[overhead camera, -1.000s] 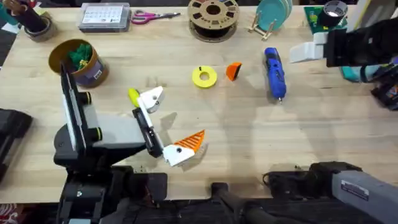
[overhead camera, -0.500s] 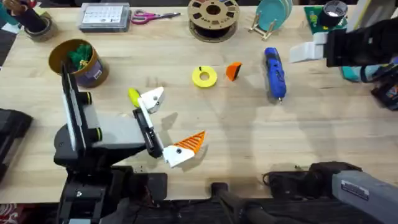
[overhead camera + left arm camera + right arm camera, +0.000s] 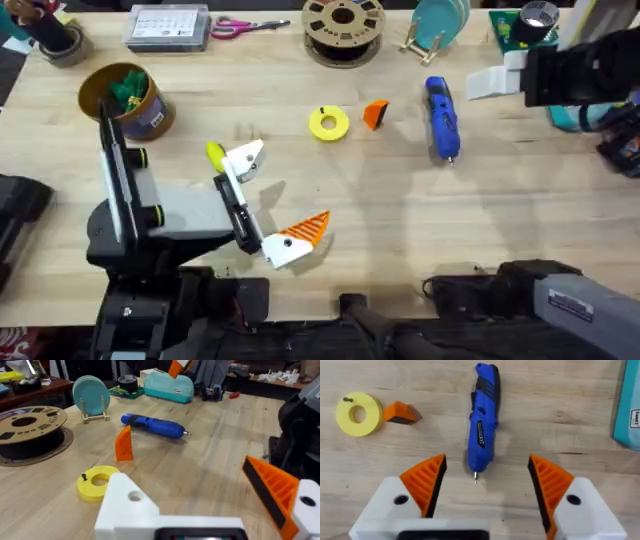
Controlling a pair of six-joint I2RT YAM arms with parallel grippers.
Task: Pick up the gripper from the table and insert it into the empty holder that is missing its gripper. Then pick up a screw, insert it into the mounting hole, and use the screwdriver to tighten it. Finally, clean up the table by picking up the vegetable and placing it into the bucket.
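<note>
The loose orange gripper (image 3: 375, 113) (image 3: 123, 444) (image 3: 400, 412) lies on the table beside a flat yellow ring (image 3: 328, 123). A tiny dark screw (image 3: 84, 477) (image 3: 347, 399) rests on that ring. To their right lies the blue screwdriver (image 3: 440, 118) (image 3: 482, 425). My left gripper (image 3: 275, 198) (image 3: 195, 485) stands open low over the table; one side is the bare white holder (image 3: 245, 160) (image 3: 127, 505), the other carries an orange wedge. The yellow vegetable (image 3: 215, 153) lies right against the holder. My right gripper (image 3: 487, 462) hangs open above the screwdriver's tip. The bucket (image 3: 125, 100) stands at the far left.
A brown filament spool (image 3: 343, 25), scissors (image 3: 245, 27), a clear box (image 3: 168, 27) and teal plates on a stand (image 3: 437, 25) line the back edge. A teal pouch (image 3: 630, 405) lies at the far right. Green items sit inside the bucket.
</note>
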